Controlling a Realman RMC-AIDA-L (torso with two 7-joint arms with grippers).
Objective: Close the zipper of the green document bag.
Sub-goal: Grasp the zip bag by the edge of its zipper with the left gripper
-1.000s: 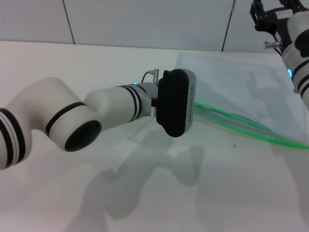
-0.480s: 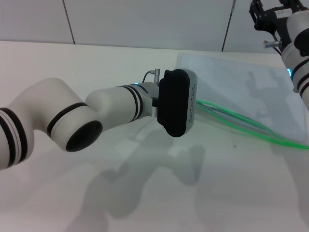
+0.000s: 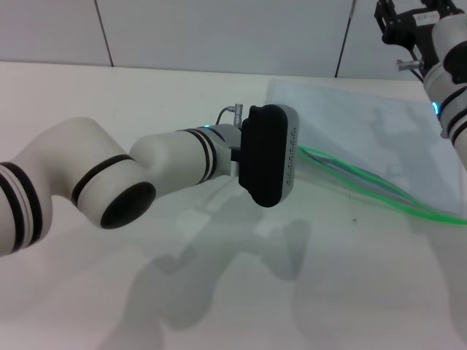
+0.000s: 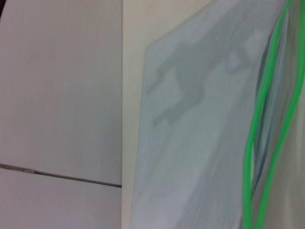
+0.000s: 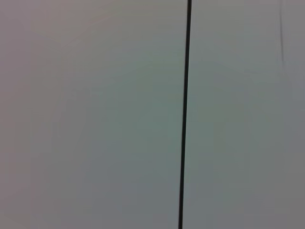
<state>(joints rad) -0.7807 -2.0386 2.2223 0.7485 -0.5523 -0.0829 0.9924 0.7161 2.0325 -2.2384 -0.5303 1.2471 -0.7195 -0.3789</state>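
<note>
The green document bag (image 3: 365,127) lies flat on the white table at the right, pale blue-grey and translucent. Along its near edge the zipper (image 3: 365,188) shows as two bright green strands that stand apart. The slider is not visible. My left gripper (image 3: 267,154) shows only its black housing, at the bag's left end where the strands begin; its fingers are hidden behind it. In the left wrist view the bag (image 4: 190,133) fills about the right half of the picture and the zipper (image 4: 255,143) shows two separate green lines. My right gripper (image 3: 400,22) hangs raised above the bag's far right corner.
The white table (image 3: 109,95) stretches left and toward the front. A panelled wall (image 3: 219,29) stands behind it. The right wrist view shows only that wall (image 5: 95,114) with a dark seam. My left forearm (image 3: 109,189) lies low across the table's middle.
The right arm has hardly moved. The left hand has partly closed. The bag has not moved.
</note>
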